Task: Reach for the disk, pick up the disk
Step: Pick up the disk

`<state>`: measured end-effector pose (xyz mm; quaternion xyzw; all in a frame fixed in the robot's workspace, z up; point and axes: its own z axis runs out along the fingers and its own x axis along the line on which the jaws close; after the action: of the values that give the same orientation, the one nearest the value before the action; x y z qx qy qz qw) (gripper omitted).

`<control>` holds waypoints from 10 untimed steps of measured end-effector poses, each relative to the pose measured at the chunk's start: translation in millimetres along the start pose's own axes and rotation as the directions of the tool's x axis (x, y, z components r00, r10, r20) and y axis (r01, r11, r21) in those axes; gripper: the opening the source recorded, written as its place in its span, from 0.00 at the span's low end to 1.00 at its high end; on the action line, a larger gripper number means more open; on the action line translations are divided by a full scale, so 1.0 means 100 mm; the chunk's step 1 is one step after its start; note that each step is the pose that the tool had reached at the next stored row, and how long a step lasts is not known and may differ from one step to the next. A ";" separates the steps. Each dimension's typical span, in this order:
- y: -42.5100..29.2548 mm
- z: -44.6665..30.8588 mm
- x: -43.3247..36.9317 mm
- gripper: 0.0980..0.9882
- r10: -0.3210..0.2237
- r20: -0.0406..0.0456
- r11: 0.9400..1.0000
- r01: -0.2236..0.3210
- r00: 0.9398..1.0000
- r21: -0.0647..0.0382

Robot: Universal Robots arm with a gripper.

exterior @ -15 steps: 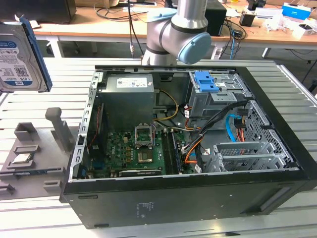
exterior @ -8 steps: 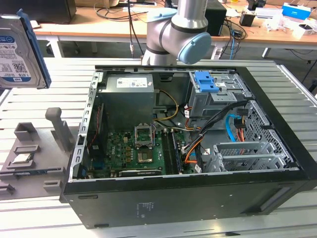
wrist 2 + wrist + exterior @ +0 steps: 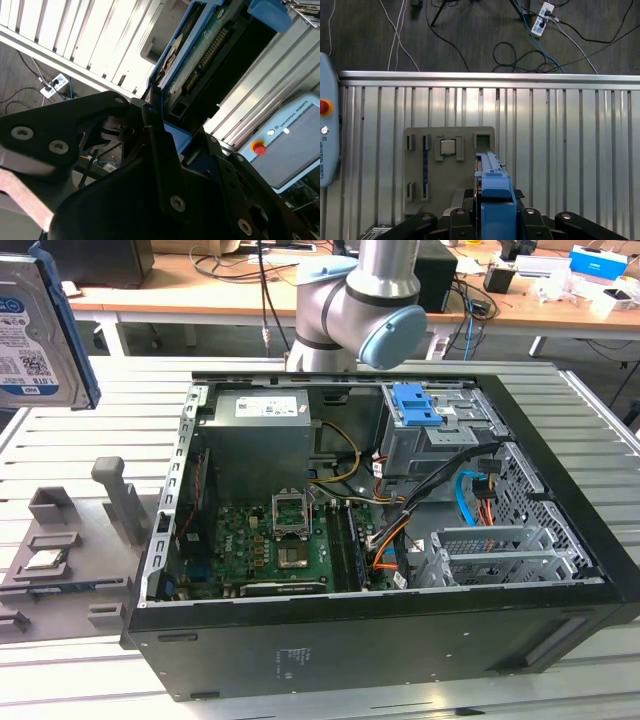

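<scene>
- Exterior view first: the slatted aluminium table (image 3: 90, 390) carries everything. The open computer case (image 3: 400, 650) lies on its side in the middle, so its boards and bays face up within my reach.
- My arm (image 3: 350, 290) rises from behind the case.
- The grey fixture plate (image 3: 100, 575) sits on the table to the exterior view's left of the case. Its upright posts and pockets keep loose parts at known spots.
- The disk (image 3: 35, 330) hangs in the air at that view's upper left, above the fixture plate and well apart from it. Its printed label faces the camera and its blue side bracket runs along one edge.
- In the first wrist view I look straight down on the disk. It stands on edge over the fixture plate, which I judge suits the plate's narrow upright slots.
- My gripper (image 3: 495, 200) has a black finger on each flat face of the disk. I take it to be clamped on the disk, since nothing else supports it, though my own housing hides the pads in the second wrist view.
- The blue latch (image 3: 415, 405) sits on the drive cage inside the case, nowhere near my grip.
- The square chip (image 3: 448, 146) lies in its pocket on the plate, untouched.
- Judged from this, the pick-up is done.
</scene>
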<state>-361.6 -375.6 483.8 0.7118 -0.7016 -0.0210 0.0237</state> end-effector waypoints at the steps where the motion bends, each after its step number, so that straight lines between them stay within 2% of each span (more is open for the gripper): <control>1: -0.001 -0.013 0.000 0.30 0.000 0.000 1.000 0.000 1.000 0.000; 10: -0.007 -0.171 0.001 0.30 0.000 0.000 1.000 0.000 1.000 -0.003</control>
<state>-359.8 -375.5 500.8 0.7118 -0.7016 -0.0220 0.0246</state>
